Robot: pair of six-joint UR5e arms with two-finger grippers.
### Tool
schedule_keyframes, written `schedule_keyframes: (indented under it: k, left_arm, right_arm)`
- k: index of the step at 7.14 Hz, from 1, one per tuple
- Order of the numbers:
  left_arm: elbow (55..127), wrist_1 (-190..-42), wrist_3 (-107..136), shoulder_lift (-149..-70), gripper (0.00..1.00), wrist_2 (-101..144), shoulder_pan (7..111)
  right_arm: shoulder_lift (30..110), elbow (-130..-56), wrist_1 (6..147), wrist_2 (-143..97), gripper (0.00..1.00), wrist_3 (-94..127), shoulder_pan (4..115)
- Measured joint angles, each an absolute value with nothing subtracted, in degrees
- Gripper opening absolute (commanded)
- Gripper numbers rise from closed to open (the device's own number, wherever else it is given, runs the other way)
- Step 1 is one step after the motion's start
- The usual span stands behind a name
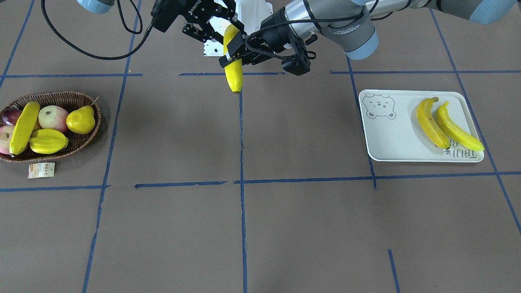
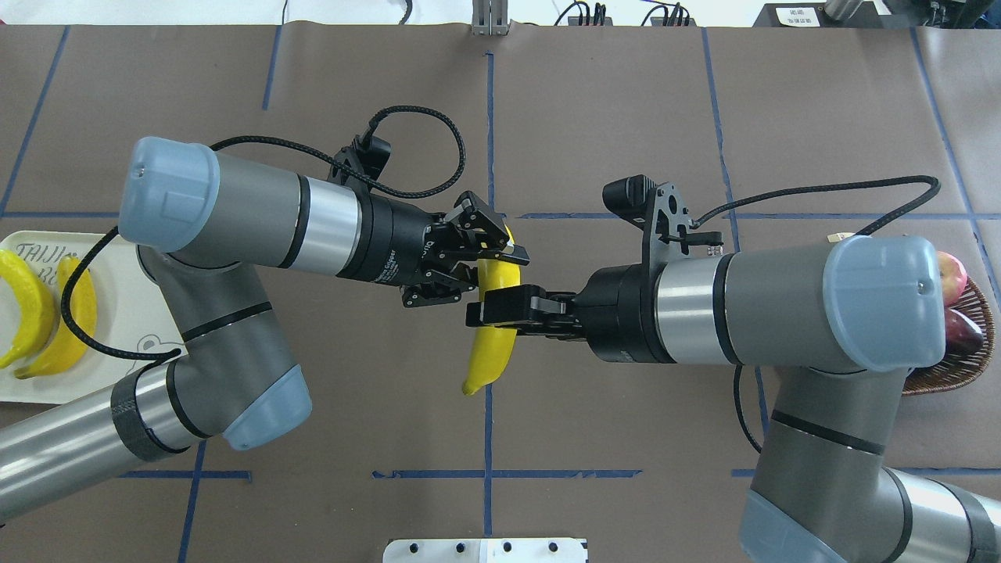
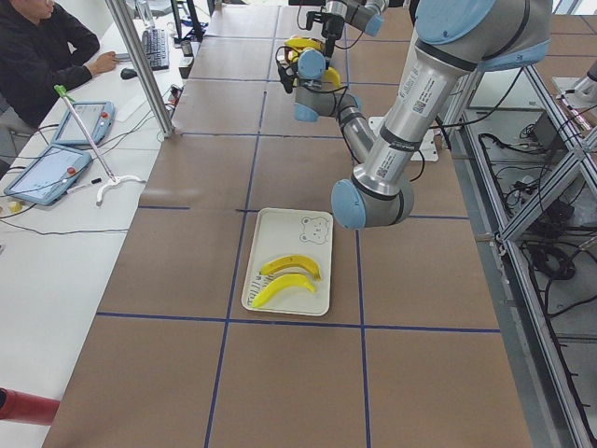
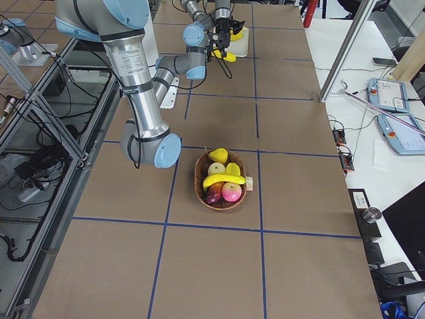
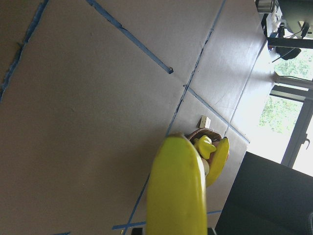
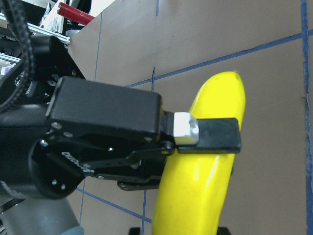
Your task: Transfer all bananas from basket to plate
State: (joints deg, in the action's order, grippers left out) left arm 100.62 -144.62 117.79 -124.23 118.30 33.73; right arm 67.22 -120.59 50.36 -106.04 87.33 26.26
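Observation:
One banana [image 1: 235, 75] hangs in the air over the table's middle, between both grippers. My right gripper [image 2: 504, 306] is opening around its middle. My left gripper [image 1: 233, 55] is shut on it nearer the far end, and the right wrist view shows one of its fingers [image 6: 210, 134] lying across the banana [image 6: 205, 186]. Two bananas [image 1: 431, 122] [image 1: 458, 130] lie side by side on the white plate [image 1: 390, 142]. One more banana [image 1: 24, 126] lies in the wicker basket [image 1: 77, 97].
The basket also holds a yellow pear [image 1: 81, 120], a starfruit [image 1: 48, 140] and apples [image 1: 53, 117]. Its paper tag [image 1: 40, 170] lies on the table beside it. An operator [image 3: 37, 56] sits at the side desk.

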Motion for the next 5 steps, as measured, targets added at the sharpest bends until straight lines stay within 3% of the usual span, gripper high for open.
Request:
schedule_keyframes:
  k: [5]
  left_arm:
    - [99.57, -142.67, 115.71, -119.92, 0.0, 118.44, 39.24]
  right_arm:
    - [69.68, -123.52, 51.06, -106.47, 1.0, 87.36, 27.63]
